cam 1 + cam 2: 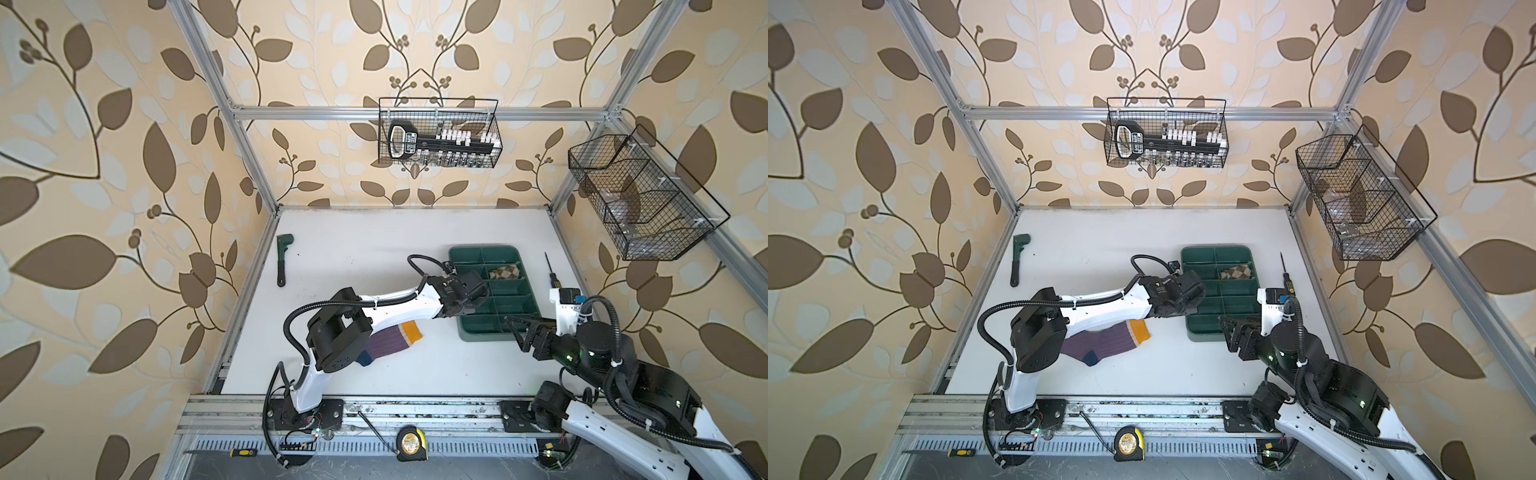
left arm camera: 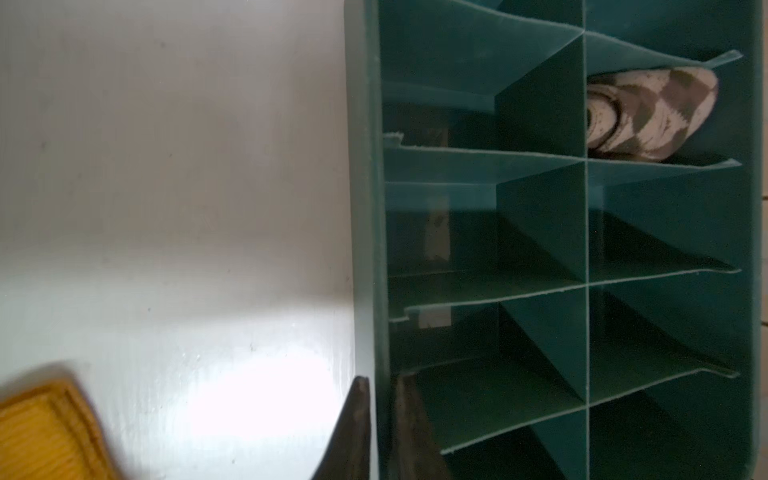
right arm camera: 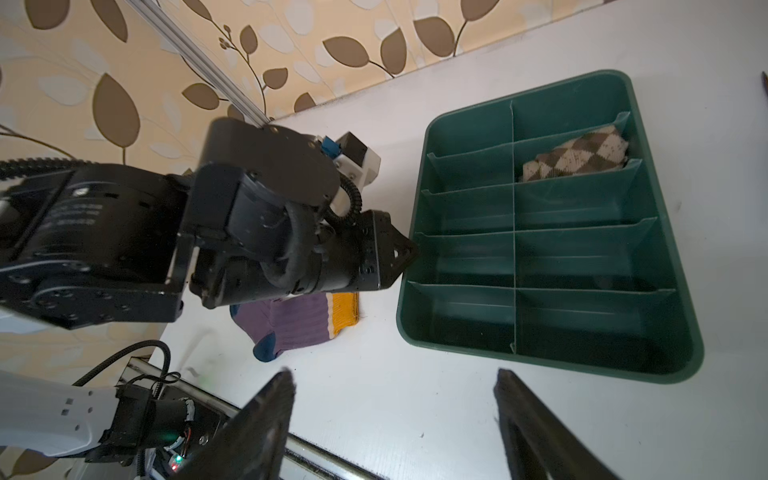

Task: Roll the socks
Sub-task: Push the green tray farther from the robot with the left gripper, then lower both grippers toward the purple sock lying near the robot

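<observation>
You have the argyle sock point(image 3: 577, 160) rolled inside the green tray point(image 3: 548, 365), clear of both grippers. The purple sock point(image 3: 299, 328) lies flat beside the tray, under your outstretched left arm point(image 1: 395, 303). The left gripper point(image 2: 380, 380) sits at the tray's rim with its jaws slightly parted; the right gripper point(image 3: 395, 374) hovers near the tray, jaws wide and empty.
</observation>
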Controlling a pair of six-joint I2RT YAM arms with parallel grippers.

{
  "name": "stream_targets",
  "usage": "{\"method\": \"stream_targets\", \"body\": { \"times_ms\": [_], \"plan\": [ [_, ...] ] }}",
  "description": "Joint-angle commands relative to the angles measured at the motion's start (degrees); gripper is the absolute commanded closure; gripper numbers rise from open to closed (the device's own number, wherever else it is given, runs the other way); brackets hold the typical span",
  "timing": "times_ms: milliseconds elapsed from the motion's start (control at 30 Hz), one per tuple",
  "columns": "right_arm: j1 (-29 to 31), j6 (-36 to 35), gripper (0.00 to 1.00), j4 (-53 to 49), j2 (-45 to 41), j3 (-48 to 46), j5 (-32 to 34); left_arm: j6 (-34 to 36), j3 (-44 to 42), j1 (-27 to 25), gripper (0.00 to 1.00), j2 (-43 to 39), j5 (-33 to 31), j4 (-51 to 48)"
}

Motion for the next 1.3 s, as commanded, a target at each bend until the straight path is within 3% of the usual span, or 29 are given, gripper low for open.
{"method": "stream_targets", "body": {
  "times_ms": [0, 133, 233, 367, 500, 667, 833, 967, 1067, 1133, 1200, 1267],
  "plan": [
    [0.1, -2.3, 0.22, -2.8, 0.8, 3.1, -2.0, 2.0, 0.2, -0.8, 0.66, -10.2, -7.0, -8.8],
    [0.1, -5.0, 0.22, -3.6, 3.4, 5.5, -3.4, 4.7, -2.2, -0.8, 0.31, -22.7, -12.4, -12.2],
    [0.1, -6.2, 0.22, -4.0, 5.5, 6.0, -4.2, 7.6, -7.0, -0.8, 0.15, -34.2, -12.9, -13.9],
    [0.1, -5.6, 0.23, -5.7, 8.9, 5.9, -3.8, 5.5, -18.8, -0.8, 0.13, -50.5, -14.2, -17.6],
    [1.2, -5.9, 0.25, -6.1, 15.1, 6.8, -6.7, -4.7, -31.6, -0.7, 0.12, -66.4, -15.4, -24.2],
    [9.9, -3.3, 0.26, -6.9, 24.5, 8.3, -1.4, -11.0, -42.5, -0.7, 0.11, -78.4, -16.6, -26.4],
    [25.2, 2.0, 0.23, -7.3, 34.7, 10.8, 9.6, -10.2, -45.4, -0.5, 0.02, -78.3, -18.8, -26.9],
    [29.8, 3.5, 0.20, -5.3, 41.9, 11.0, 11.8, -6.3, -45.8, 1.9, 0.01, -72.4, -16.6, -24.5],
    [30.4, 5.3, 0.17, -2.0, 45.6, 11.8, 12.0, -1.5, -46.3, 11.2, 0.01, -67.2, -6.0, -20.3],
    [30.7, 10.5, 0.17, -3.2, 47.8, 15.0, 15.7, 0.8, -46.5, 19.6, 0.01, -64.6, 1.1, -19.5],
    [30.8, 15.0, 0.16, -5.6, 49.2, 18.5, 17.9, 0.8, -45.7, 24.6, 0.01, -63.4, 2.5, -20.7],
    [30.7, 14.9, 0.14, -5.6, 49.6, 21.5, 18.2, -0.8, -44.6, 26.1, 0.01, -62.8, 0.5, -22.4]
  ]
}}
